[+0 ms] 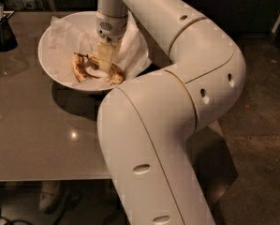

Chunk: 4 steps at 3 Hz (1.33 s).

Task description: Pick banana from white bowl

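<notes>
- Gripper point(106, 60): lowered into the bowl, a little right of its middle, pointing straight down from a pale round wrist housing. Tip sits down among the fruit. Jaws: about half open; cannot tell whether anything is held.
- Banana point(115, 73): in the bowl, on the paper, towards the near right wall. Yellow with brown speckles. One end runs under the gripper; the other shows just below and right of it. Contact with the gripper: cannot tell.
- Other banana point(78, 68): shorter, darker, more curled. In the same bowl, just left of the gripper.
- Paper point(67, 32): crumpled, white. Lines the bowl and rises above the rim at far left and at right.
- Bowl point(55, 71): wide, round, glossy white. Stands on the table, casting a dark shadow on the near side.
- Table point(32, 135): smooth grey-brown top with a small bright reflection.
- Container point(1, 29): dark wire, at the table's far left, well apart from the bowl.
- Arm point(200, 69): thick, white, jointed. Rises from the foreground, bends at right, reaches over the bowl from above. Hides the bowl's near right rim.
</notes>
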Each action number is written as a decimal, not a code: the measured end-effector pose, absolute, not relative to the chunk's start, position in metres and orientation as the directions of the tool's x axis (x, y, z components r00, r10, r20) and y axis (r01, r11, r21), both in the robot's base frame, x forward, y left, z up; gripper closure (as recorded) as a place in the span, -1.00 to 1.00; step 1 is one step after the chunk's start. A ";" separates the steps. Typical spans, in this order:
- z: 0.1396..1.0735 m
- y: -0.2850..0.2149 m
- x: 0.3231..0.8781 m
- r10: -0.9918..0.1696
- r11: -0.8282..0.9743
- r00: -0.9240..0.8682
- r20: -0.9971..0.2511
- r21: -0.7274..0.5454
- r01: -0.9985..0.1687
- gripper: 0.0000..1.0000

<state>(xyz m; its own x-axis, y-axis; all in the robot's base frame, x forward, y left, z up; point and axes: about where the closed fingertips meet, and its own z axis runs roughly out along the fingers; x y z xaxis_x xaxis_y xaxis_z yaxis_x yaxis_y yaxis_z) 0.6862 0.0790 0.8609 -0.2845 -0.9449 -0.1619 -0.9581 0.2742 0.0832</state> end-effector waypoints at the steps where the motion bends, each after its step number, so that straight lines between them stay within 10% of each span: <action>1: 0.858 0.080 0.686 -0.944 0.267 -0.281 -0.172 0.100 -0.959 -0.08; 4: 0.851 0.079 0.687 -0.943 0.239 -0.263 -0.206 0.137 -0.961 -0.06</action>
<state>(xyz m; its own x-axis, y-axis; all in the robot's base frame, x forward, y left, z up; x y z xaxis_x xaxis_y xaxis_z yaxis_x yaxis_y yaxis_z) 0.6867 0.0790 0.8511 -0.2633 -0.9426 -0.2056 -0.9614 0.2387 0.1372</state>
